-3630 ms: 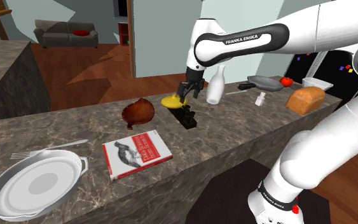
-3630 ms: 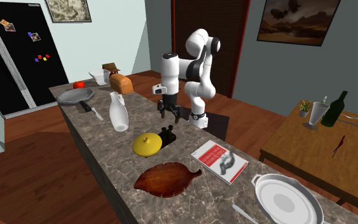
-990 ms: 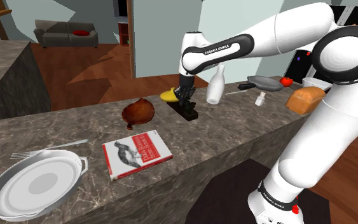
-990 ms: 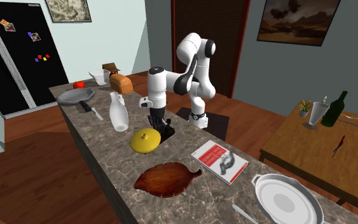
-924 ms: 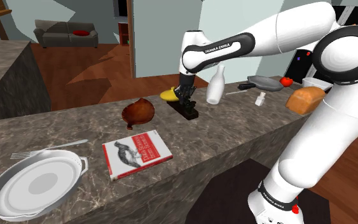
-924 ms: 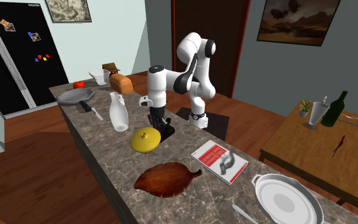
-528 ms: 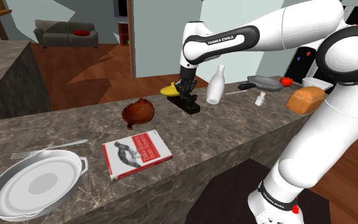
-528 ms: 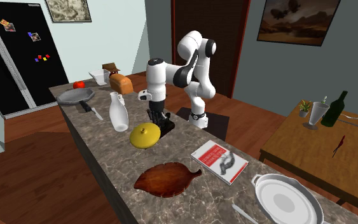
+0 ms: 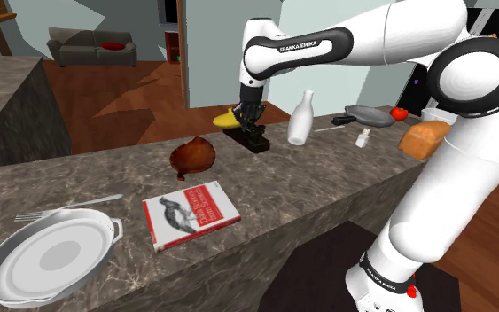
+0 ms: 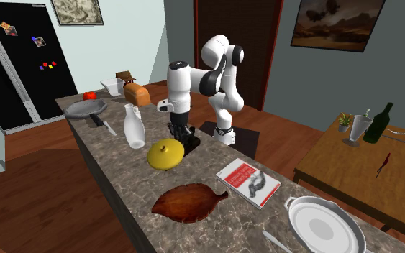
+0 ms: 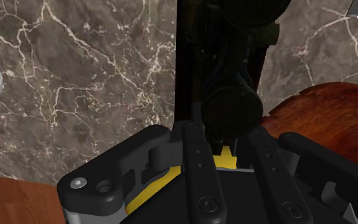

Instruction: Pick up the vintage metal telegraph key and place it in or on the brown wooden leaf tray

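Observation:
The telegraph key is a black bar with a yellow dome at one end. It hangs tilted a little above the marble counter, with my black gripper shut on it from above. In the second exterior view the gripper holds the key beside the white bottle. The brown leaf tray lies on the counter to the shoulder view's left of the key, apart from it; in the second exterior view the tray lies nearer the camera. Along my gripper I see the key clasped and the tray to one side of it.
A white bottle stands close to the key on the shoulder view's right. A red-and-white book, a white dish and a fork lie further along. A bread loaf, a pan and a shaker sit at the far end.
The key has come up off the counter in my shut gripper and moved toward the shoulder view's left, nearer the leaf tray.

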### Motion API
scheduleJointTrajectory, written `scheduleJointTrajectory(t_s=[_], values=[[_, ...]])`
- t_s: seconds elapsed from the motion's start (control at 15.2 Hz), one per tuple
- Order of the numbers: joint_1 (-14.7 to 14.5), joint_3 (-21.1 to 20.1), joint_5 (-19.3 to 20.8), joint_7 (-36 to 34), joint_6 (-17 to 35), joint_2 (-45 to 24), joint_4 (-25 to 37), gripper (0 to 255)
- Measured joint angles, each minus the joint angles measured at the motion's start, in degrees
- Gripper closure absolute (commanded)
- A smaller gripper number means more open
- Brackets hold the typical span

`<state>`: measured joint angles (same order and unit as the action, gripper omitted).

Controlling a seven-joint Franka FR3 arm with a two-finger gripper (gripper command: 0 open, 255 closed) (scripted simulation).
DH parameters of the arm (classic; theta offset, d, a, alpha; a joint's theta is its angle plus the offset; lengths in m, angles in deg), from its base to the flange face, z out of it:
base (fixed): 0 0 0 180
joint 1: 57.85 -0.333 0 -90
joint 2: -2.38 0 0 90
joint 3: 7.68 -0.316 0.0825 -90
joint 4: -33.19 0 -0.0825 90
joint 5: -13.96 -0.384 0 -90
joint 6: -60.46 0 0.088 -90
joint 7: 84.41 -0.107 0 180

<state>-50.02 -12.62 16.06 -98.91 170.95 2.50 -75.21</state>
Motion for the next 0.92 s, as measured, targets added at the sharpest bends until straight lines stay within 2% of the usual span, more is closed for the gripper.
scheduleJointTrajectory(t_s=[0.46,0.73,0.92], values=[[-4.0,-2.9,1.9,-7.0,-4.4,-12.4,16.4,255],[-6.8,-3.8,3.5,-10.2,-9.0,-21.6,29.9,255],[-9.4,-4.2,4.8,-12.3,-13.8,-29.7,42.7,255]])
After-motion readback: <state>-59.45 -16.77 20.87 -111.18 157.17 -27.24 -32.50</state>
